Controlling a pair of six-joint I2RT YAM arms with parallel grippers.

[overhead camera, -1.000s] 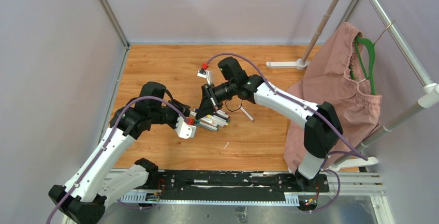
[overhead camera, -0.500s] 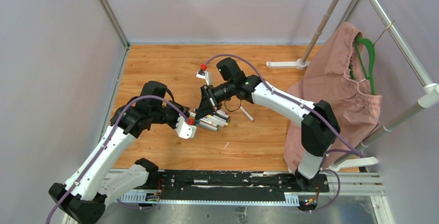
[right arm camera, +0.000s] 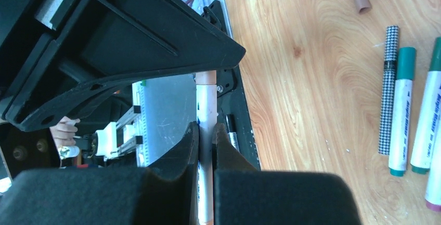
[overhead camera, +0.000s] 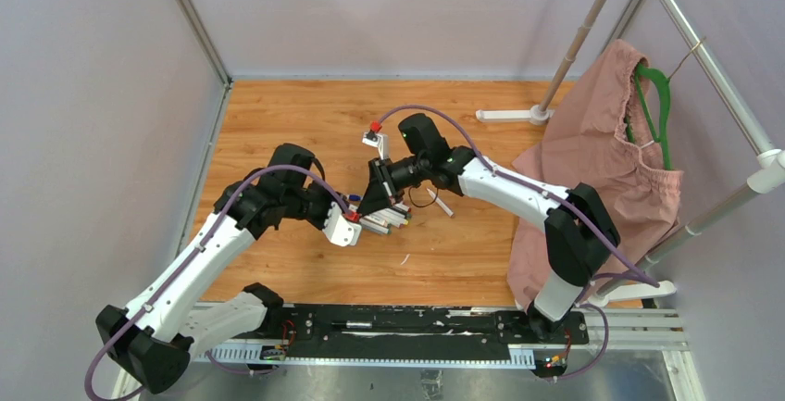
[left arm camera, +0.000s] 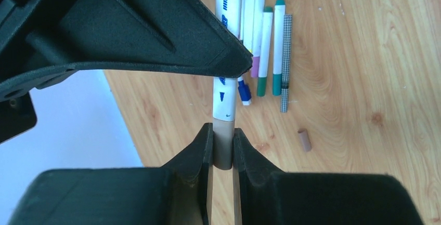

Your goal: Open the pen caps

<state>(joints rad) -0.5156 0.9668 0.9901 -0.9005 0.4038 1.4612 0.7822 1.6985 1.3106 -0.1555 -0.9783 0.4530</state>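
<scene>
**penfan_42:** So what has hold of what here? The wrist views are mostly black plastic.

**yam_tinkerer:** The left gripper (left arm camera: 223, 143) has its matte black jaws pinched on the tan cap (left arm camera: 224, 131), a stubby smooth cylinder sitting on the end of the white marker barrel (left arm camera: 225, 97). The right gripper (right arm camera: 207, 137) is clamped round that same glossy barrel further along. The marker is held between the two of them, up off the table.

**penfan_42:** Is the cap off?

**yam_tinkerer:** No, it butts right against the barrel with no gap showing. Down on the wood-grain tabletop (left arm camera: 353, 53) there's a loose tan cap (left arm camera: 304, 140) lying on its side. Near it is a row of green-capped markers (left arm camera: 265, 53) and a skinny houndstooth pen (left arm camera: 285, 61), roughly parallel to each other.
</scene>
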